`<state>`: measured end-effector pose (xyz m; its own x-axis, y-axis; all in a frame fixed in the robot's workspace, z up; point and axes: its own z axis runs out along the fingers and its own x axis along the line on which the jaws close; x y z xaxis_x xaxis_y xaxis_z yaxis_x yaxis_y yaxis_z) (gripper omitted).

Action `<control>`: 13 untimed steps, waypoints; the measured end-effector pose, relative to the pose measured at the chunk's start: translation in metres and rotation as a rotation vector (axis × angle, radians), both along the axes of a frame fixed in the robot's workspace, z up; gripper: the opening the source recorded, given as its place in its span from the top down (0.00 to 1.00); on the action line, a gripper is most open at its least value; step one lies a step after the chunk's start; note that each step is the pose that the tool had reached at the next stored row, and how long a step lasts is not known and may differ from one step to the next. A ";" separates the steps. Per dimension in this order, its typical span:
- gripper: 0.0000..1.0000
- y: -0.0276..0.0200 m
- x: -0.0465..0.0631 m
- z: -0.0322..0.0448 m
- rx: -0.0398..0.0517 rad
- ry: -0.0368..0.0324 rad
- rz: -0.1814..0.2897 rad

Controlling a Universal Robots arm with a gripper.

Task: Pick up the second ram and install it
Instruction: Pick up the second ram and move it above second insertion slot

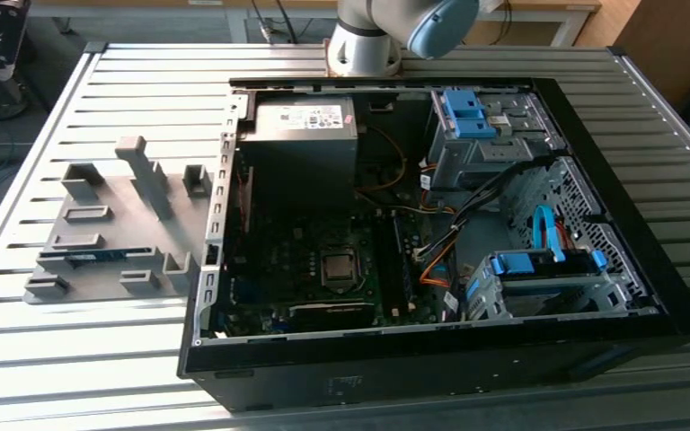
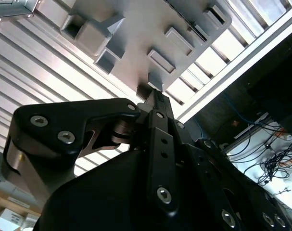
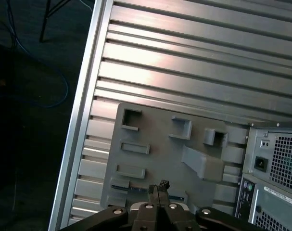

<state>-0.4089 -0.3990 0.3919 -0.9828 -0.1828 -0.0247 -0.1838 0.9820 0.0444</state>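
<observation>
Closest to the lens, the end effector (image 3: 158, 188) shows its black links and two slim fingertips pressed together with nothing between them, so it is clenched and empty. It hangs over the grey tray (image 1: 111, 229), which lies flat on the slatted counter (image 1: 118, 99) just beside the open case (image 1: 441, 355), on the exterior view's left. The ram (image 1: 93, 256) sits in a narrow slot near one edge of that tray, showing as a thin blue-green line; it seems to stand on its long edge, probably so its upper edge is free for a pinch across the two faces. The tray's other pockets and posts look like seats for other parts. The case lies on its side with the board (image 1: 309, 260) facing up, which would let a stick be pushed straight down into it. In the first wrist view the fingertips line up roughly over the ram's slot, with bits of blue to either side of them. In the second wrist view they are clearly above the tray, apart from the ram and not touching it.
</observation>
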 end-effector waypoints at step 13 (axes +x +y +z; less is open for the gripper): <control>0.89 0.0000 0.000 0.0000 0.0000 0.0001 0.129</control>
